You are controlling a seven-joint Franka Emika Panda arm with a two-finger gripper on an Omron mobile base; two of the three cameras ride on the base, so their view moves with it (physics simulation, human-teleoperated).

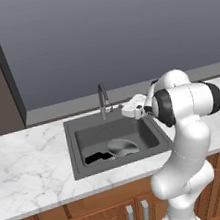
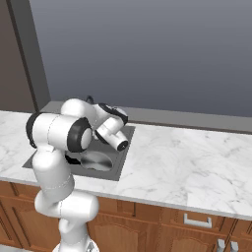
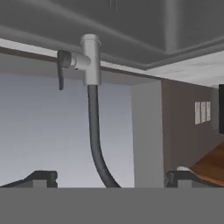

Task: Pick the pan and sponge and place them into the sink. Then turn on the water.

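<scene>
Your gripper (image 3: 109, 179) stands with its jaws spread wide and nothing between them. In the hand view, which is rolled upside down, the two dark fingertips (image 3: 41, 177) rise at either side of the faucet (image 3: 93, 131), whose gooseneck spout curves down between them while its base and small dark lever handle (image 3: 62, 70) sit toward the top. The fingers touch neither spout nor lever; they are near it but apart. In the left base view the hand (image 1: 134, 107) hovers above the back right corner of the sink (image 1: 76, 153), just beside the faucet (image 1: 103, 100) at the middle of the sink's back rim.

Moving outward, the pan (image 1: 122, 147) lies inside the basin toward its front edge, its black handle (image 1: 97, 157) pointing at the front left corner. The right base view shows the pan (image 2: 98, 161) on the basin floor, partly behind the arm. You cannot make out the sponge in any view; whether it lies in the sink is not clear. The marble counter (image 1: 30, 166) surrounds the sink.

As a judgement: the pan is placed, the sponge is unconfirmed, and turning on the water is the step in hand. No water is running from the spout.
</scene>
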